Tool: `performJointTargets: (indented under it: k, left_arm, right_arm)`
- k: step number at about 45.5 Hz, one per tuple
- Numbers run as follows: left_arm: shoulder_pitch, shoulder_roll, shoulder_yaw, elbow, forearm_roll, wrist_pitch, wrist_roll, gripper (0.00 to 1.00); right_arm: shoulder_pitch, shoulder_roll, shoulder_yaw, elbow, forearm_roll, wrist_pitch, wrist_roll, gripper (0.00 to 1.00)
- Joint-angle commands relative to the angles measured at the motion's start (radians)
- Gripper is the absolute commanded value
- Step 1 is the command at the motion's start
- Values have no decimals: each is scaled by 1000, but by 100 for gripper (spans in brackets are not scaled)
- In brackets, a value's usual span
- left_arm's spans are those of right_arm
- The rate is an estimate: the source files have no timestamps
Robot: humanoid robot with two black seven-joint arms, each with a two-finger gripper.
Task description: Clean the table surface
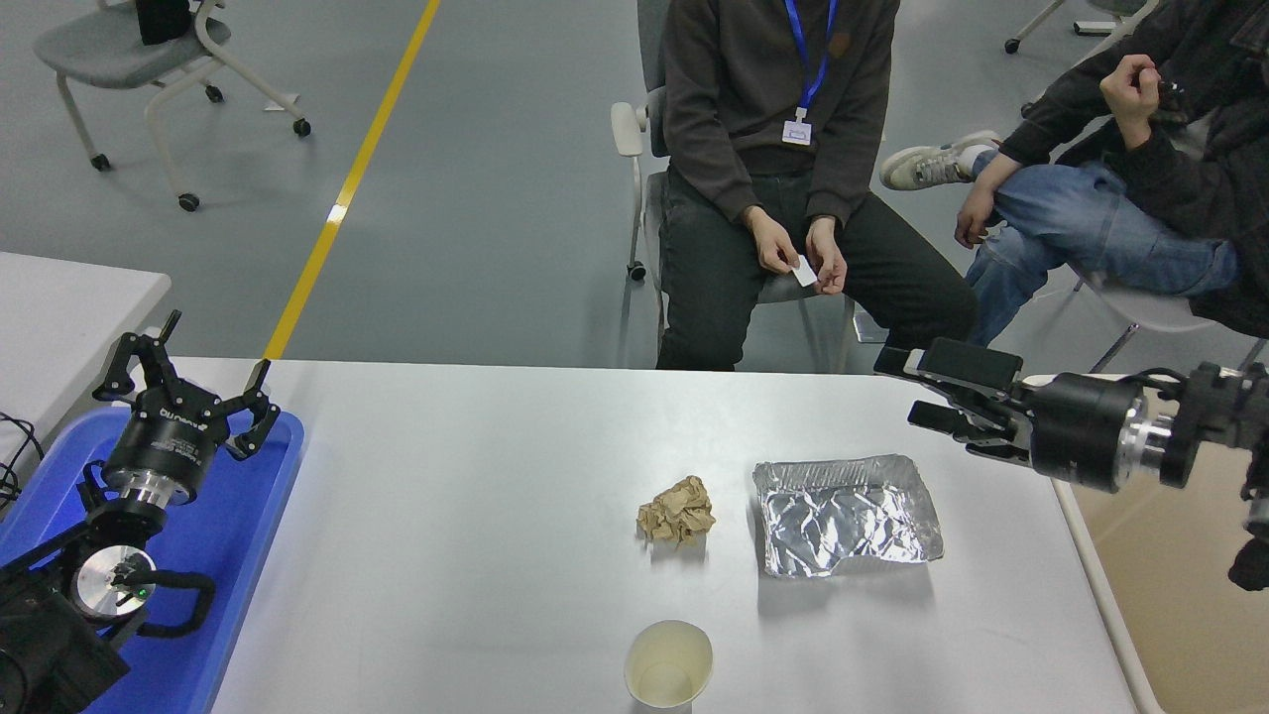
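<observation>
The table surface (476,516) is being crossed from three o'clock by the right gripper (907,389), spread open and empty. The light, crushable foil tray (846,516) at centre-right is best pinched by its rim.

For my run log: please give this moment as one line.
right gripper: open, above table far right | left gripper: open, over blue tray | on table: paper ball, foil tray, cup

Only faint white lettering shows on the left gripper (184,382) at the frame's lower left; it is too small to read.
</observation>
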Motion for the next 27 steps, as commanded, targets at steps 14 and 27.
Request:
performJointTargets:
  k: [14,27]
  left_arm:
    - [0,0,0,0,0,0,-1,100]
    - [0,0,0,0,0,0,-1,100]
  right_arm:
    - [221,229,-148,59,-277,310,-96,99]
    - [222,278,-202,67,-389,301,-222,99]
